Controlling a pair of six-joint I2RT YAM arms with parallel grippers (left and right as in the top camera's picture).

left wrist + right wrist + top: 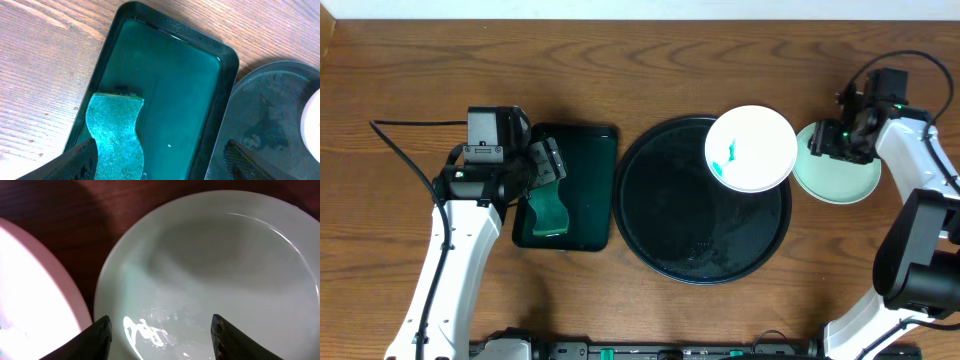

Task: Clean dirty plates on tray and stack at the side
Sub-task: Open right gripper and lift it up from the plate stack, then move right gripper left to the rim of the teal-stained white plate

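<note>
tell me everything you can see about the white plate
The white plate is small, round, shallow and glossy, ceramic-looking. A teal-green smear marks its left half, so it is dirty. It lies flat, right way up, on the upper right part of the black tray, overhanging the rim. The pale mint plate lies just right of it; whether they touch is unclear.

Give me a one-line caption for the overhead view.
Smeared white plate overhangs black tray; right claw open above mint plate; left claw open over sponge.
</note>
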